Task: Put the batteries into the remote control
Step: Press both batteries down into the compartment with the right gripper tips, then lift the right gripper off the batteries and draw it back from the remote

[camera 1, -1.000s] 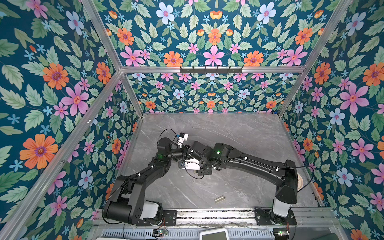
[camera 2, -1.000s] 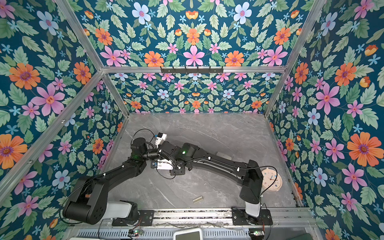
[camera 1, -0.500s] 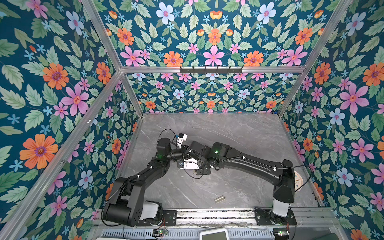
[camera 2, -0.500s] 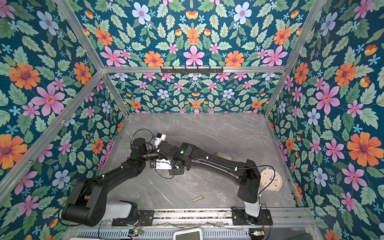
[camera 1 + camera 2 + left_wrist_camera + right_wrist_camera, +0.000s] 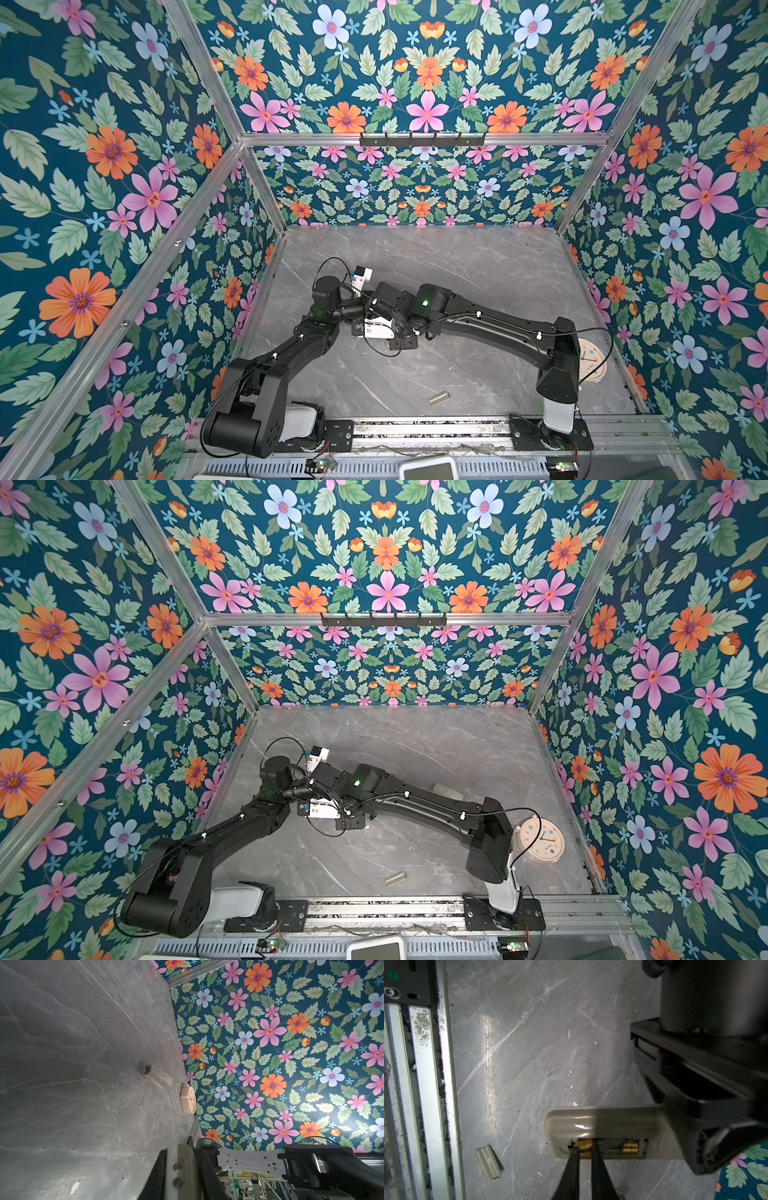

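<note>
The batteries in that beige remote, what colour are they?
The batteries are dark with gold-brown bands; the right wrist view shows them best.

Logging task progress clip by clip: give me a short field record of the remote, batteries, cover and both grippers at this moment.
remote control: beige back showing, compartment open
batteries: lying in the open compartment
left gripper: shut on one end of the remote
right gripper: shut, tips at one end of the compartment
battery cover: off, lying on the table near the front rail
clock: flat by the right wall
</note>
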Controlling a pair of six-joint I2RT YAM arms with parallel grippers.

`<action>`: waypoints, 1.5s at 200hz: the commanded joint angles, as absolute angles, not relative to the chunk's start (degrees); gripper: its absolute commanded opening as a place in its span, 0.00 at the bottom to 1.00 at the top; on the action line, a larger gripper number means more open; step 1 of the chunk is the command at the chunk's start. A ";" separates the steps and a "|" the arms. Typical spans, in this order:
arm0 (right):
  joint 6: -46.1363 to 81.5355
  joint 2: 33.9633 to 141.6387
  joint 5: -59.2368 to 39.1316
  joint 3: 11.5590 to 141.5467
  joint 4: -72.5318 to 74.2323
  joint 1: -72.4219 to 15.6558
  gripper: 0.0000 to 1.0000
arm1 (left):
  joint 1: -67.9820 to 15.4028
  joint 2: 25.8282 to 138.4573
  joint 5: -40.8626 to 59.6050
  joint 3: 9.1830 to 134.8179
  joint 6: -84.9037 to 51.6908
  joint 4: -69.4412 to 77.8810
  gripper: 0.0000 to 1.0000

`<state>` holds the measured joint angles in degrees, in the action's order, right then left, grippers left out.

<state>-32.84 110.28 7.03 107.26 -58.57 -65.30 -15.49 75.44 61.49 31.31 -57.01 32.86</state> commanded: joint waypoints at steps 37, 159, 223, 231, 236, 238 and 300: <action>-29.09 112.85 9.81 108.53 -55.62 -65.16 0.06 | -15.75 74.63 67.78 31.97 -60.03 35.44 0.00; -17.66 103.15 10.28 110.00 -58.25 -65.13 0.30 | -15.46 75.69 65.75 32.08 -57.50 33.13 0.00; 12.24 87.84 6.59 95.13 -62.84 -58.39 0.59 | -14.59 75.60 60.64 31.03 -54.19 29.79 0.00; 16.72 87.06 6.22 92.73 -64.70 -57.87 0.60 | -14.50 75.59 59.61 30.94 -53.03 28.53 0.00; 19.58 86.81 6.20 91.45 -66.06 -57.76 0.61 | -14.50 75.62 59.12 30.94 -52.51 27.99 0.00; 20.74 86.72 6.16 90.96 -66.72 -57.75 0.61 | -14.50 75.66 58.90 30.94 -52.41 27.78 0.00; 48.75 86.46 -9.66 76.85 -67.58 -57.67 0.67 | -14.41 72.84 48.78 33.22 -38.66 10.64 0.00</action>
